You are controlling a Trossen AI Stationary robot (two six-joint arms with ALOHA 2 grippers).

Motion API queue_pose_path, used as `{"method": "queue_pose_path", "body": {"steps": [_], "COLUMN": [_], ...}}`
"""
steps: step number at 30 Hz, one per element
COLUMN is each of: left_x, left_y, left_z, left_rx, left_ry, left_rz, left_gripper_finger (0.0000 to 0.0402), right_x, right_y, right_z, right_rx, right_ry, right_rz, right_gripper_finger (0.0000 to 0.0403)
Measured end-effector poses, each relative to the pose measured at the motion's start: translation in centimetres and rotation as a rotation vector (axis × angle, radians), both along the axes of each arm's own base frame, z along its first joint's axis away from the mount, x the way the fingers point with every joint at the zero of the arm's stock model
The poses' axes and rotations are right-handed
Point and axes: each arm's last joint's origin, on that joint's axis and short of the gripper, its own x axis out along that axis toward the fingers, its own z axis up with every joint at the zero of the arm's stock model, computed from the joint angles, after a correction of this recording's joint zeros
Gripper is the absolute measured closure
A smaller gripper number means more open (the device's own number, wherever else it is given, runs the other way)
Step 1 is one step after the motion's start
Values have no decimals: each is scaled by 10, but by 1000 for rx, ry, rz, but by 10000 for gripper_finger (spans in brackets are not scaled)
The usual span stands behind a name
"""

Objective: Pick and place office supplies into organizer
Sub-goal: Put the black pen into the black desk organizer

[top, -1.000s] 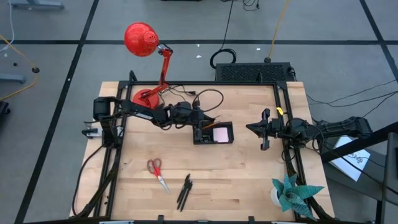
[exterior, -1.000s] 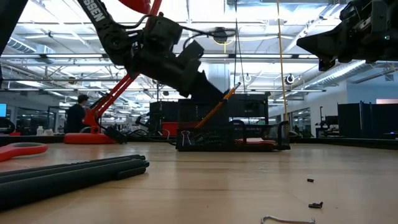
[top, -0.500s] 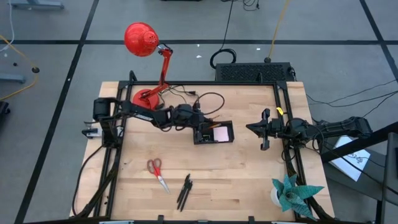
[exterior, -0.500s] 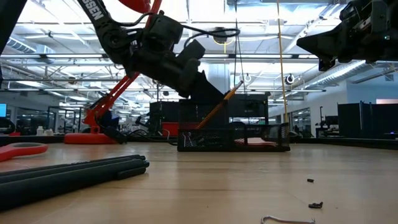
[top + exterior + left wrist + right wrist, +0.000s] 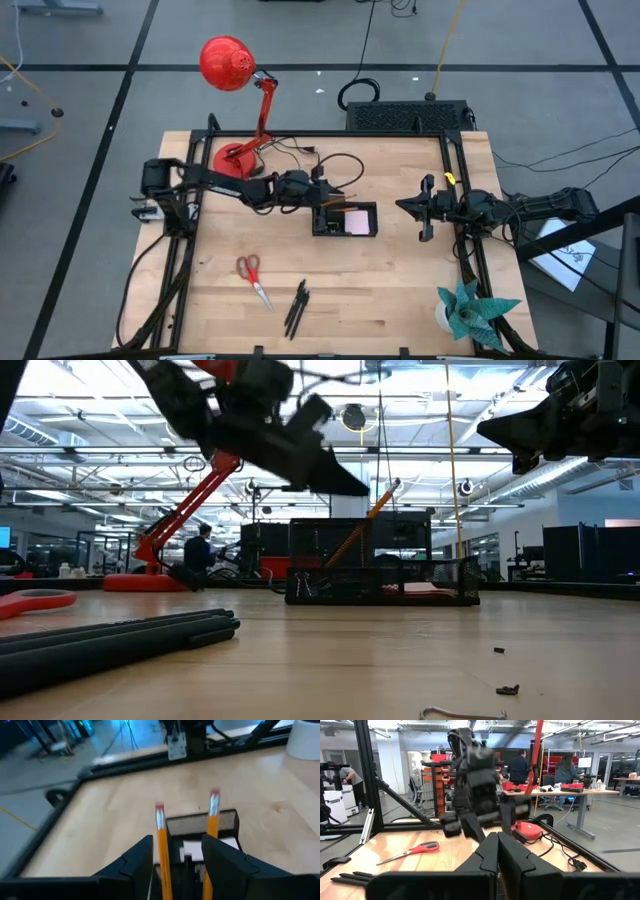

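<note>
Your left gripper (image 5: 177, 862) is hovering with fingers apart over the organizer (image 5: 345, 220), where two orange pencils (image 5: 162, 850) are leaning. Your right gripper (image 5: 423, 207) is waiting, fingers together, right of it above the table (image 5: 380, 290).

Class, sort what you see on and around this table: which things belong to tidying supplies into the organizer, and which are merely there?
Job:
organizer
pencils
scissors
pens
sticky notes

Merely there:
red lamp
paper plant
</note>
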Motion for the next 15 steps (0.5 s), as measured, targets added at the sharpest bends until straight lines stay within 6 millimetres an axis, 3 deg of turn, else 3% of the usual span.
{"method": "queue_pose_path", "body": {"steps": [4,10,15], "left_x": [-16,-66,-105], "left_y": [-14,-55,-109], "left_z": [32,89,96], "left_rx": [88,105,-68], "left_ry": [14,43,153], "left_rz": [52,127,135], "left_gripper_finger": [228,245,253], "right_x": [0,0,0], "right_y": [0,0,0], "right_z": [0,0,0], "right_rx": [-1,-3,-5], "right_ry": [1,1,1], "right_rz": [0,-1,-1], "right_gripper_finger": [399,399,399]}}
